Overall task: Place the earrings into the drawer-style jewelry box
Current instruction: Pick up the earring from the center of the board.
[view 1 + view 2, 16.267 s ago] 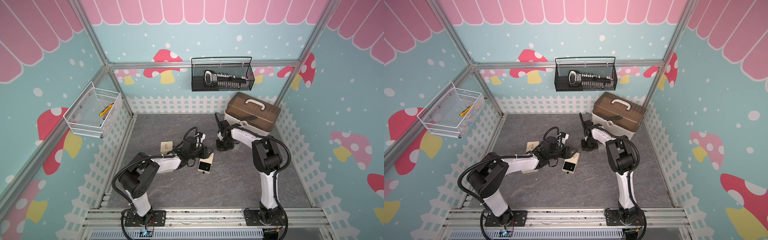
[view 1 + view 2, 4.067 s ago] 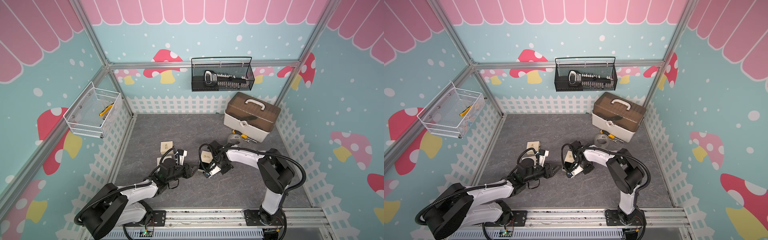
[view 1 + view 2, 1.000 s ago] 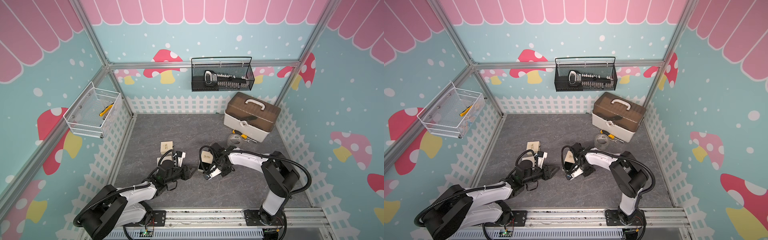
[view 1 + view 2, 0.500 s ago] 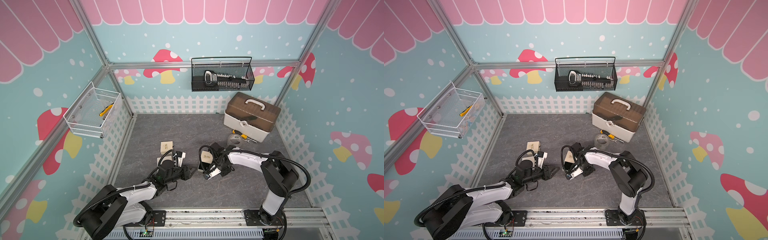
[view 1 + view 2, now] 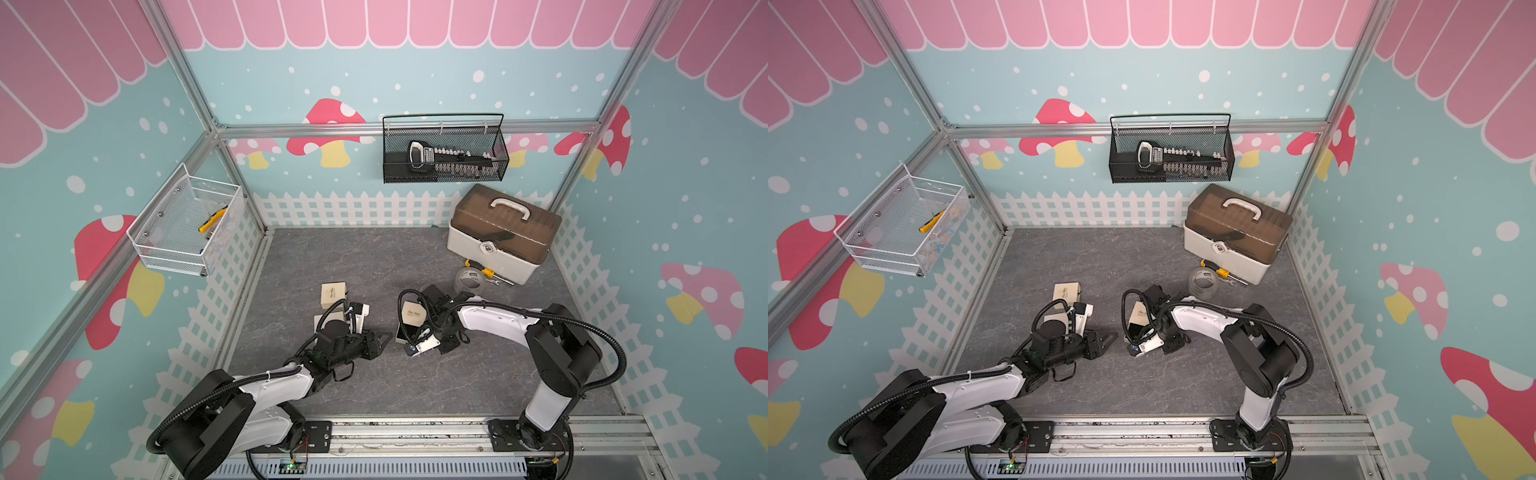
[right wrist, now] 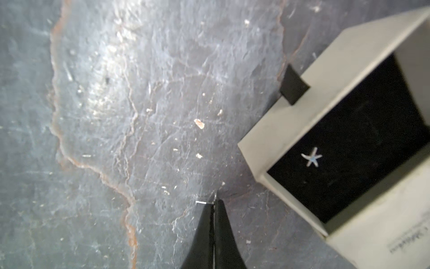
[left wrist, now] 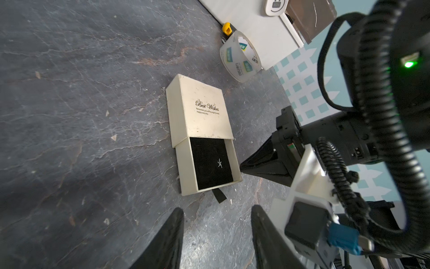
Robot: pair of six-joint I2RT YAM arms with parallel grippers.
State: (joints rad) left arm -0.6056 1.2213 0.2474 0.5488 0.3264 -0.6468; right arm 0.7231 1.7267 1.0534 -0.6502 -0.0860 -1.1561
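Here the right gripper [image 6: 213, 204] is closed tip to tip and pressed to the floor [image 6: 104, 116] just beside the drawer [image 6: 279, 130]. A thin silvery sliver [image 6: 202, 202] shows at its tips, perhaps a second earring, though whether it is gripped cannot be told. The low, pointed stance suits pinching something so small off a flat surface. The left gripper [image 7: 216, 209] hovers part open and empty, facing the drawer's mouth, probably placed to steady the box [image 7: 197, 109]. One earring [image 7: 219, 163] lies flat on the drawer's black lining, near the wall on the right gripper's side. Being a star, it has no clear long axis; the box's axis runs from sleeve to pull tab [image 7: 218, 195], with the tab toward the left gripper.
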